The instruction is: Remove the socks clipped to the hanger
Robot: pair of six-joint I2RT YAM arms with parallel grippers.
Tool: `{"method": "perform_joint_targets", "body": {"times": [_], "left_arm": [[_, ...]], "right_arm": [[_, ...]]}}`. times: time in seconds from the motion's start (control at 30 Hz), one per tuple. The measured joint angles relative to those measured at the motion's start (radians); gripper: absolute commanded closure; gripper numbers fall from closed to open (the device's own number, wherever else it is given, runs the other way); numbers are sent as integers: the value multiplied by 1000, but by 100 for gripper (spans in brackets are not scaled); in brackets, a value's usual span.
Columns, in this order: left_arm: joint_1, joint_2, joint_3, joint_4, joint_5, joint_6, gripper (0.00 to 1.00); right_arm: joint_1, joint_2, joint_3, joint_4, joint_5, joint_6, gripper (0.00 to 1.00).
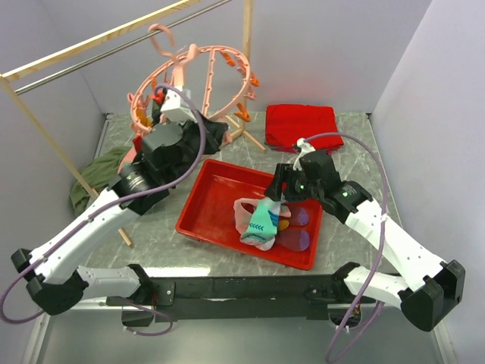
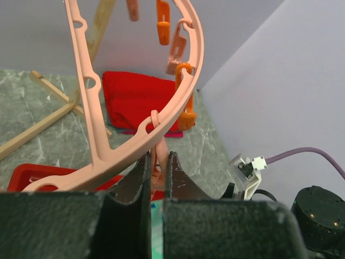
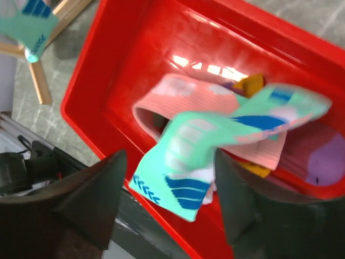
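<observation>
The pink round hanger (image 1: 198, 72) hangs tilted from the rack's bar at the back left, with small pink and orange clips on it. My left gripper (image 1: 215, 137) is at its lower rim. In the left wrist view it is shut (image 2: 158, 162) on a dangling pink clip under the ring (image 2: 186, 81), and a teal sock (image 2: 156, 226) shows just below the fingers. My right gripper (image 1: 282, 193) is open over the red tray (image 1: 204, 205). A blurred teal sock (image 3: 215, 145) lies loose between and below its fingers, over a pink sock (image 3: 178, 91) and purple ones (image 1: 299, 227).
A folded red cloth (image 1: 301, 125) lies at the back right. A dark green cloth (image 1: 98, 174) lies by the left wall. The wooden rack's post (image 1: 246, 30), its feet (image 1: 246, 135) and its metal bar stand close around the hanger. Walls close in on three sides.
</observation>
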Motion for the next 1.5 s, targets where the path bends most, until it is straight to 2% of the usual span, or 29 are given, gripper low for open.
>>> {"method": "perform_joint_targets", "body": {"times": [0.13,0.2,0.33,0.37,0.43,0.5,0.57,0.67,0.87,1.2,1.5], "left_arm": [[9,47,30,-4,48,16,98],[13,50,43,-8,59,18,98],[20,35,48,-14,65,16,92],[22,30,48,-15,66,16,84],[26,14,39,-16,67,12,77],[29,-13,19,-17,68,8,65],[33,-43,2,-22,68,0,47],[38,-92,-21,-32,71,-10,38],[40,-193,-34,-47,101,-13,26],[42,-420,-32,-179,209,-42,24],[42,-697,6,-380,145,-102,23]], "right_arm": [[0,-45,-47,-5,24,-22,13],[0,-70,-48,5,27,-28,1],[9,-113,-48,52,31,-37,0],[13,-118,-48,66,30,-37,0],[30,-121,-48,93,30,-37,0],[56,-120,-48,130,21,-34,0],[78,-119,-48,165,13,-27,0],[122,-111,-48,221,13,-15,0],[259,-75,-56,315,65,-11,0],[423,61,-62,469,167,-9,0],[531,343,48,686,293,-95,0]]}}
